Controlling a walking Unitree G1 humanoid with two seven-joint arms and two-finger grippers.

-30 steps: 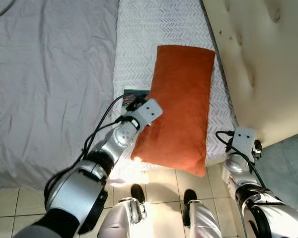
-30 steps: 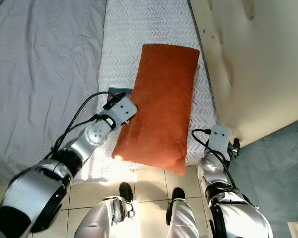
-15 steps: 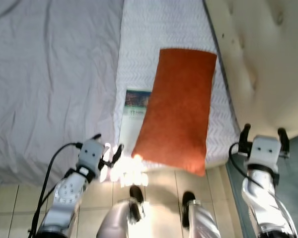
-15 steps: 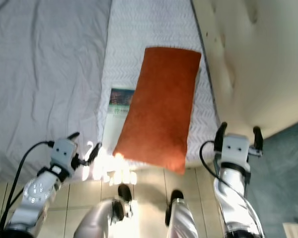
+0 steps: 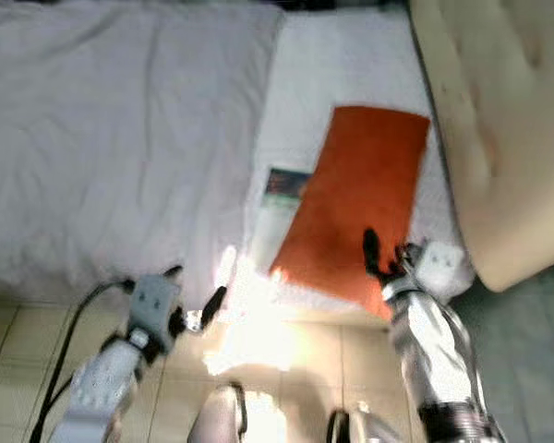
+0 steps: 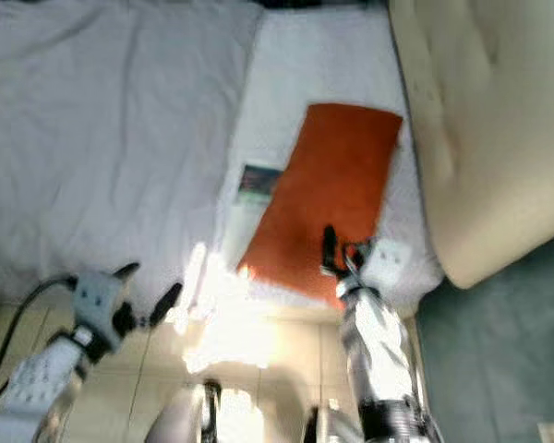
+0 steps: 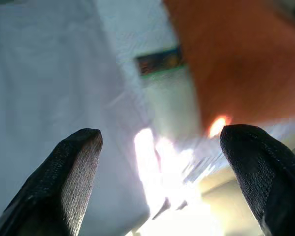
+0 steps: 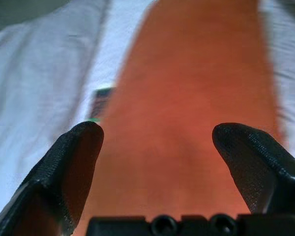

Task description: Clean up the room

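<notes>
An orange pillow (image 5: pixel 362 208) lies lengthwise on the white quilted strip of the bed (image 5: pixel 337 65), beside the headboard. A magazine (image 5: pixel 279 198) lies partly under its left edge. My right gripper (image 5: pixel 388 256) is open and hovers over the pillow's near end; in the right wrist view the pillow (image 8: pixel 187 98) spreads between and beyond the fingers (image 8: pixel 71 162). My left gripper (image 5: pixel 196 286) is open at the bed's near edge, left of the pillow. In the left wrist view it points toward the magazine (image 7: pixel 162 61) and the pillow's corner (image 7: pixel 236 64).
A grey sheet (image 5: pixel 120 138) covers the left part of the bed. The beige padded headboard (image 5: pixel 508 120) stands close on the right. Tiled floor (image 5: pixel 9 332) runs along the bed's edge, with a teal wall (image 5: pixel 526 351) at right. Glare washes out the floor between my arms.
The camera has pulled back and tilted. My left gripper has let go of the pillow's left edge and drawn back to the bed's edge. My right gripper has risen over the pillow's near end.
</notes>
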